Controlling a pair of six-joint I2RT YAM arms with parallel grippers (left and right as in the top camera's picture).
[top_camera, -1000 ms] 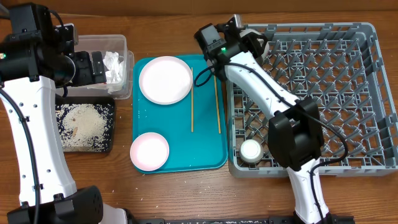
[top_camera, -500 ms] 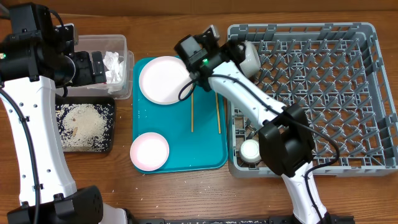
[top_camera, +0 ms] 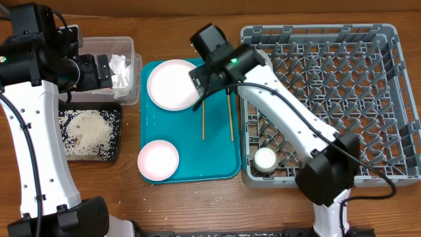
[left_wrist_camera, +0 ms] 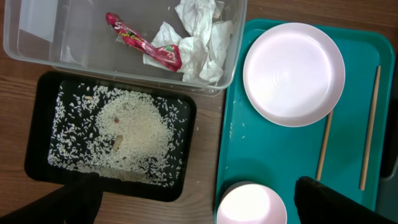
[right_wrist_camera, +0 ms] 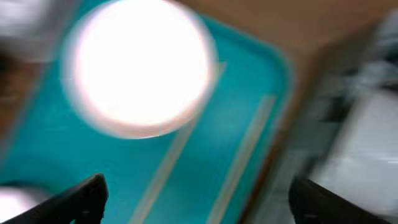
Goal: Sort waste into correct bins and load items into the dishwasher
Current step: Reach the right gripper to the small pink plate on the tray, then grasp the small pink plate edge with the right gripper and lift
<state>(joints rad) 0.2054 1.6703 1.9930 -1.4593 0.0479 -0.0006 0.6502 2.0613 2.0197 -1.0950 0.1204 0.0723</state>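
Here, right end effector (right_wrist_camera: 199, 198) spread above teal tray (top_camera: 217, 153), left end effector (left_wrist_camera: 199, 204) spread by clear tub (top_camera: 108, 41).

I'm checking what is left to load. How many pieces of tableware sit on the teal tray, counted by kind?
Plates: 1 (white plate)
Bowls: 1 (pink bowl)
Chopsticks: 2 (first chopstick, second chopstick)
Total: 4

Left: tub (top_camera: 99, 45) holding napkins (top_camera: 122, 69) and wrapper (left_wrist_camera: 143, 43); shallow tray (top_camera: 117, 131) of rice (top_camera: 89, 131) in front. Centre: serving tray (top_camera: 217, 155) bearing large plate (top_camera: 174, 84), small bowl (top_camera: 158, 160), chopsticks (top_camera: 203, 122). Right: rack (top_camera: 368, 99), cup (top_camera: 266, 158) inside.
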